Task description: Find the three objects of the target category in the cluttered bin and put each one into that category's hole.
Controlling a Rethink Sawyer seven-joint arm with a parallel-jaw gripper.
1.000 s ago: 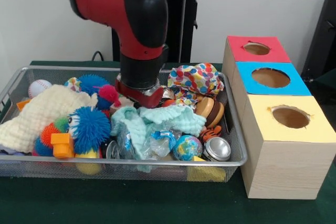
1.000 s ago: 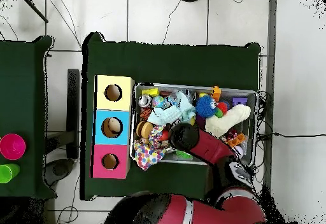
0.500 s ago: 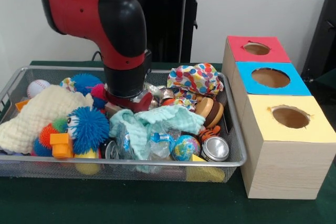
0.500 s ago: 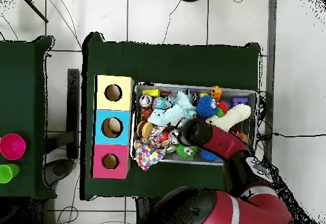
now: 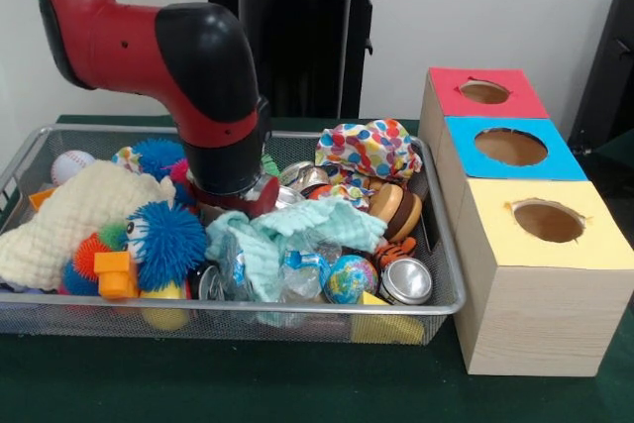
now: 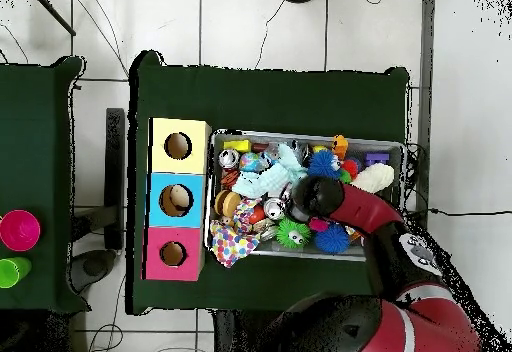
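Observation:
The wire mesh bin [image 5: 443,263] is full of toys and cloths; it also shows in the overhead view [image 6: 390,146]. My gripper [image 5: 234,207] is down among the clutter at the bin's middle, hidden under the black and red wrist [image 6: 305,197]. An orange-tan rounded toy [image 5: 395,209] lies at the bin's right side, right of the gripper and apart from it; overhead it lies [image 6: 227,204] near the boxes. A yellow rounded thing [image 5: 166,314] shows low at the front wall. The red-topped box's hole [image 5: 484,92] is farthest back in the row of boxes [image 6: 173,254].
A blue-topped box [image 5: 511,147] and a yellow-topped box [image 5: 548,221] stand in the same row. A mint cloth [image 5: 287,230], a cream cloth [image 5: 69,220], a dotted cloth [image 5: 369,150], a blue puffer [image 5: 168,241], a baseball [image 5: 73,164] and cans [image 5: 408,281] fill the bin.
The arm has shifted slightly, to the left in the front view, staying low in the clutter. The dotted cloth and the cans beside it are still in view.

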